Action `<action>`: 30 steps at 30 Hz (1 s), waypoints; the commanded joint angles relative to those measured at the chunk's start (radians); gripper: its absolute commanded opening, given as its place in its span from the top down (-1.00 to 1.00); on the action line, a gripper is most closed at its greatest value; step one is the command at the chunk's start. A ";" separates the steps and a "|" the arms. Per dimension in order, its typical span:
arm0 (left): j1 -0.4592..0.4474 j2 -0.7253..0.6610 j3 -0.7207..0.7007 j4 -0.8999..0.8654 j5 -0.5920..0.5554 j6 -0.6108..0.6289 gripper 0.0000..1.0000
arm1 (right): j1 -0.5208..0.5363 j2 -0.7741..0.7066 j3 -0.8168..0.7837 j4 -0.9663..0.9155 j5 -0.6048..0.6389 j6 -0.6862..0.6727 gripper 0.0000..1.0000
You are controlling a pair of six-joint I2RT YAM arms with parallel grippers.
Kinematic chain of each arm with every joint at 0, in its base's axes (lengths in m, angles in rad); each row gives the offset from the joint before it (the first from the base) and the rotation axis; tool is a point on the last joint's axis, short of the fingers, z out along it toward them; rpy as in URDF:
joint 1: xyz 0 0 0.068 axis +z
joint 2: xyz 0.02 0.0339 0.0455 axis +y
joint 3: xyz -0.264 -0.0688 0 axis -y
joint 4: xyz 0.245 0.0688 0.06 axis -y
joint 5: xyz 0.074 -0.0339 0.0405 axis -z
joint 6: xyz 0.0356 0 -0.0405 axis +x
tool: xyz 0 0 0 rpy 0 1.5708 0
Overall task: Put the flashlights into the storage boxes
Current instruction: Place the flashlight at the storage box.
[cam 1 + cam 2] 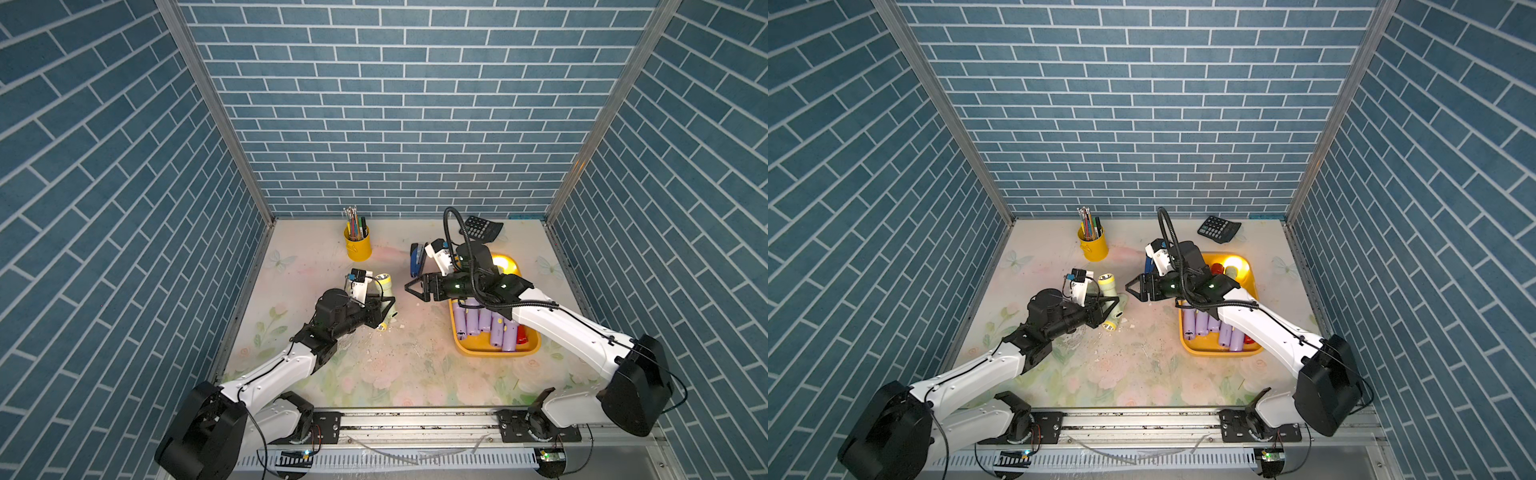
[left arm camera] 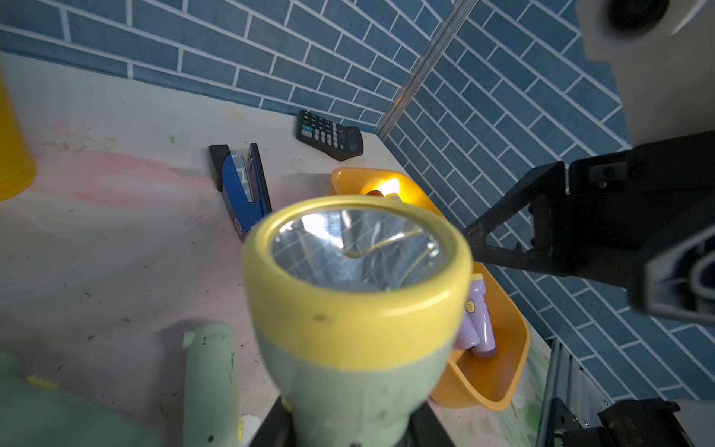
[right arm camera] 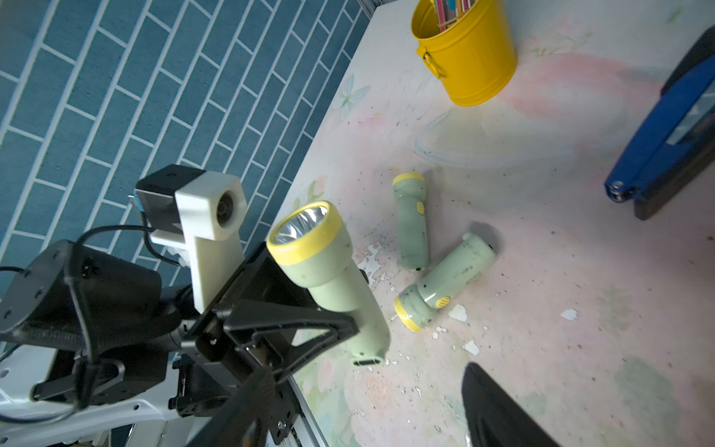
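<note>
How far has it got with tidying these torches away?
Mostly done: the orange tray already holds a row of lilac flashlights and a red one. In hand: the left gripper clamps a pale green flashlight. Left: two green flashlights lie on the table. The right gripper is open and empty.

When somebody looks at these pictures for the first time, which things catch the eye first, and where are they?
First is the green flashlight with a yellow ring, gripped by the left tool above the table on the left side. Next is the orange tray on the right, partly under the right arm, packed with lilac flashlights and glowing warmly at its far end.
</note>
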 commanded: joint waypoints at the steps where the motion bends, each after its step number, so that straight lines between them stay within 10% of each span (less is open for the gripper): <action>1: -0.014 0.022 0.000 0.112 0.038 -0.031 0.36 | 0.018 0.040 0.075 0.005 0.030 0.001 -0.55; 16: -0.055 0.113 0.023 0.228 0.090 -0.076 0.31 | 0.073 0.204 0.203 -0.006 0.003 -0.016 -0.37; 23: -0.063 0.123 0.034 0.238 0.087 -0.091 0.25 | 0.074 0.206 0.201 -0.028 0.039 -0.035 0.08; 30: -0.065 0.095 0.063 0.118 0.048 -0.079 -0.18 | -0.007 0.124 0.165 -0.126 0.105 -0.043 0.25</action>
